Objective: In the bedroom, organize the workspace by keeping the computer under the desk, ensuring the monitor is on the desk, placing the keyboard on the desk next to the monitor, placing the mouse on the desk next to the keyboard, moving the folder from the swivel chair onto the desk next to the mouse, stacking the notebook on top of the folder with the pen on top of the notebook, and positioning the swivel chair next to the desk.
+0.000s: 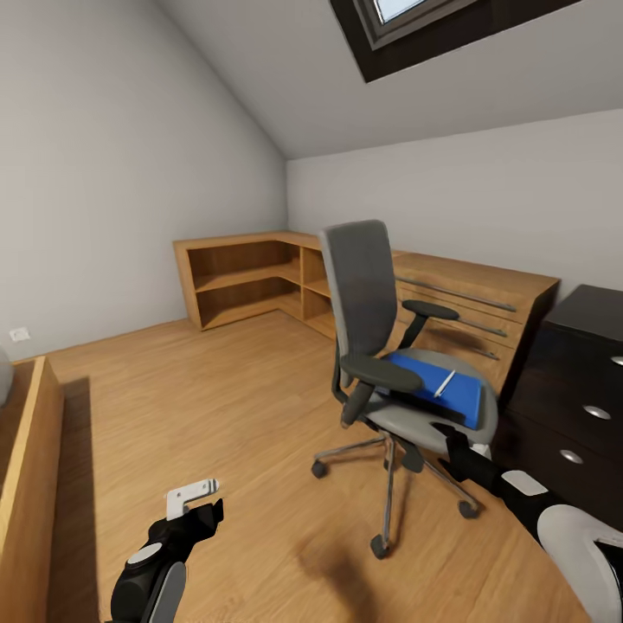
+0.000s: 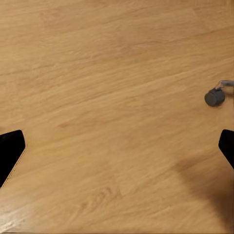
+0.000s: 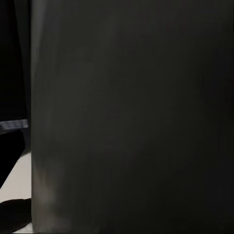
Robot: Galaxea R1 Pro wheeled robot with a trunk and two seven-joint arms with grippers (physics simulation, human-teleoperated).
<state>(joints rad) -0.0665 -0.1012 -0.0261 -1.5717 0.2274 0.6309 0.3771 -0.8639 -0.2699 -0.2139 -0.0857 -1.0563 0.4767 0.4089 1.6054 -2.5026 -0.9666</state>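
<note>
The grey swivel chair (image 1: 368, 294) stands mid-room on the wood floor. On its seat lies a flat blue cover (image 1: 433, 385), folder or notebook, with a darker layer under its near edge and a white pen (image 1: 445, 383) on top. My right arm reaches from the lower right, and the right gripper (image 1: 454, 443) is against the seat's front edge, one dark finger showing. The right wrist view is a dark surface at close range. My left gripper (image 1: 195, 497) hangs open over bare floor left of the chair, with its dark fingertips (image 2: 10, 151) wide apart. A chair caster (image 2: 214, 97) shows beyond them.
Low wooden corner shelving (image 1: 242, 277) and a wooden drawer unit (image 1: 484, 303) line the back walls. A black dresser (image 1: 580, 381) stands close at the right. A wooden furniture edge (image 1: 35, 450) rises at the left. A skylight (image 1: 407, 22) is overhead. Open floor lies left of the chair.
</note>
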